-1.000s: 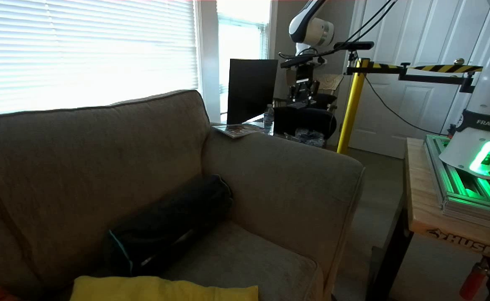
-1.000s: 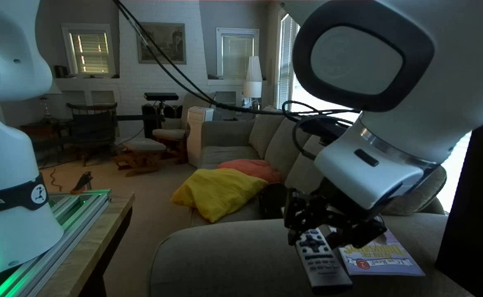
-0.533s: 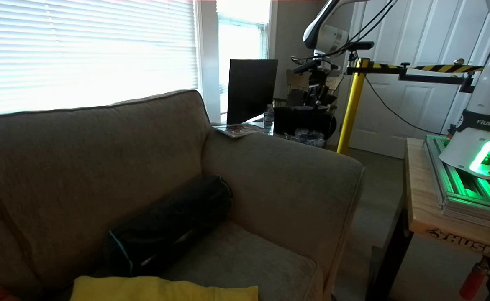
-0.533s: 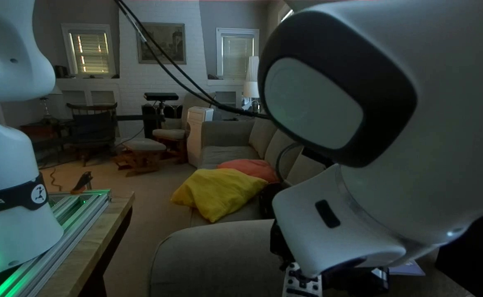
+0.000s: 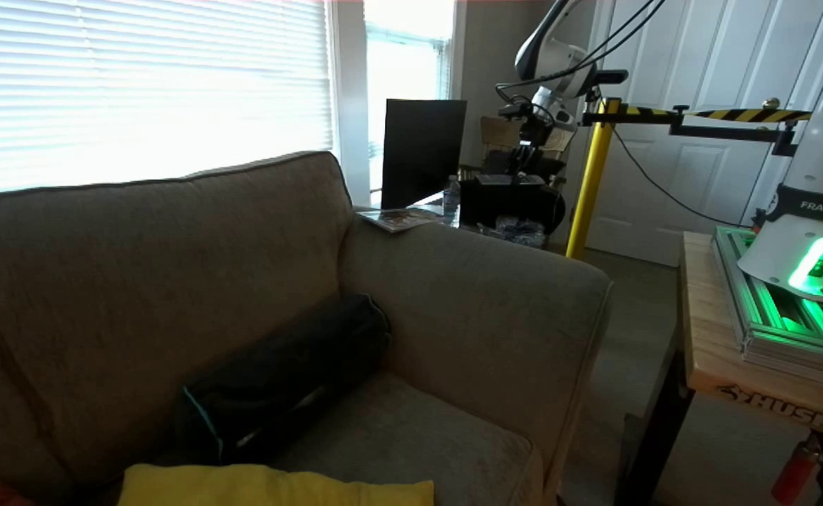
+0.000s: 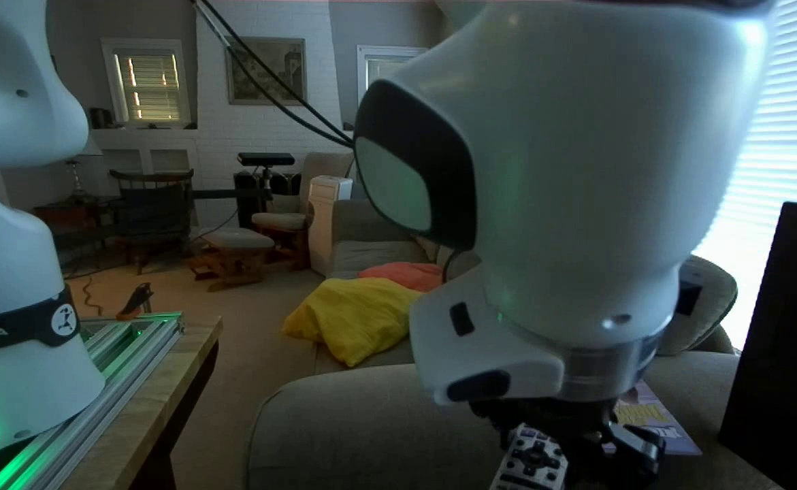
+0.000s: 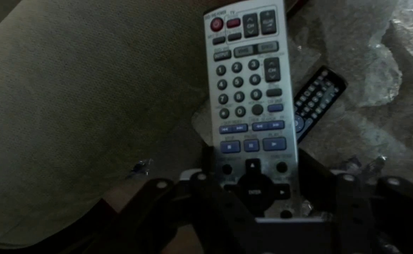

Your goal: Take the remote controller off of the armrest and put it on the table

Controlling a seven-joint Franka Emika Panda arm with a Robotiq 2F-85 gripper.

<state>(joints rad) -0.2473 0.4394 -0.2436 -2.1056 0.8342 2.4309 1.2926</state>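
Note:
The remote controller [image 7: 252, 98] has a silver face with dark and blue buttons. My gripper [image 7: 257, 165] is shut across its width, with a finger at each long side. In an exterior view the remote [image 6: 531, 463] hangs tilted under the gripper, its lower end cut off by the frame. In an exterior view the gripper [image 5: 523, 165] holds it beyond the beige armrest [image 5: 481, 281]. The armrest also shows in the wrist view [image 7: 104, 70], left of the remote. A grey-brown surface [image 7: 336, 141], seemingly the table's top, shows below and right of it. The armrest hides most of the table in an exterior view.
A second, black remote [image 7: 321, 95] and clear plastic wrap [image 7: 379, 77] lie on the surface under the held remote. A booklet [image 6: 657, 422] lies on the armrest. A water bottle [image 5: 451, 202] and an upright black panel [image 5: 423, 154] stand behind the armrest.
My gripper has carried the remote a little way, and the wrist has turned and tilted. The remote stays in the gripper throughout.

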